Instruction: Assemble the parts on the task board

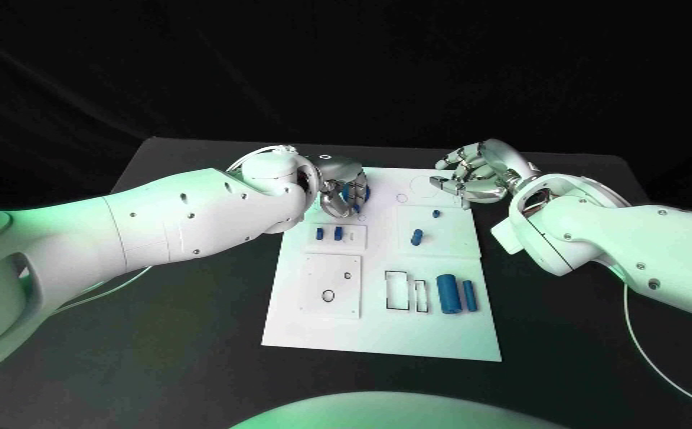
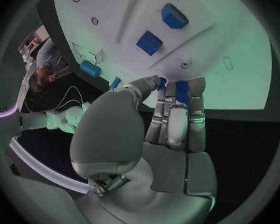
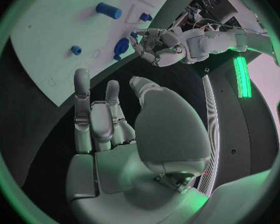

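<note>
Two hands work at the task board (image 1: 378,334): the left hand (image 1: 342,189), at frame centre, pinches a blue part (image 2: 182,92) in its fingertips over the board's upper left; the right hand (image 1: 479,174), upper right, hangs released, fingers apart. Two blue cylinders (image 1: 459,294) lie lower right.

Head camera looks down over the black table (image 1: 173,349); each wrist camera sits close behind its own hand; all three share the board (image 1: 433,334).

task board (image 1: 378,334): white plate, flat, frame centre | parts (image 1: 457,293): small blue pieces, scattered across its upper and right areas
</note>
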